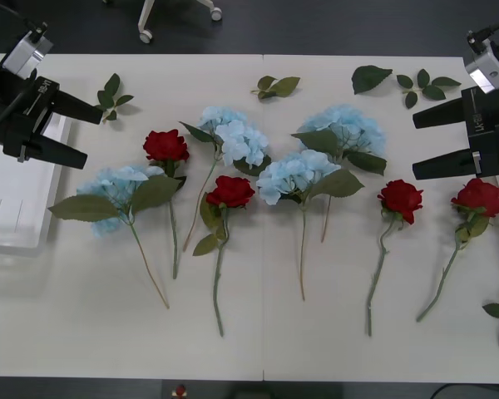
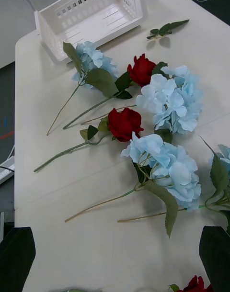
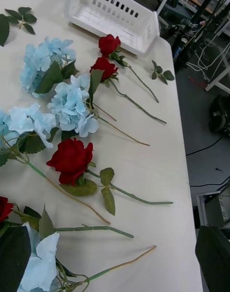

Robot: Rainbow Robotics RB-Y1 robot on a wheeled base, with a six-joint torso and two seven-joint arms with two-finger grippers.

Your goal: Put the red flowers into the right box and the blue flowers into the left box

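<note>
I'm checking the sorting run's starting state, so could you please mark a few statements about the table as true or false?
1. Four red flowers lie on the table. True.
2. A blue flower already lies in the left box. False: all four are on the table.
3. The left gripper holds a rose. False: it is open, holding nothing.
4. The right gripper is open above the table's right side. True.
5. The right box is empty. True.

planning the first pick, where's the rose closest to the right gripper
In the front view the rightmost red rose lies on the table at the robot's far right, just below the open right gripper, with another rose beside it on its left.
</note>
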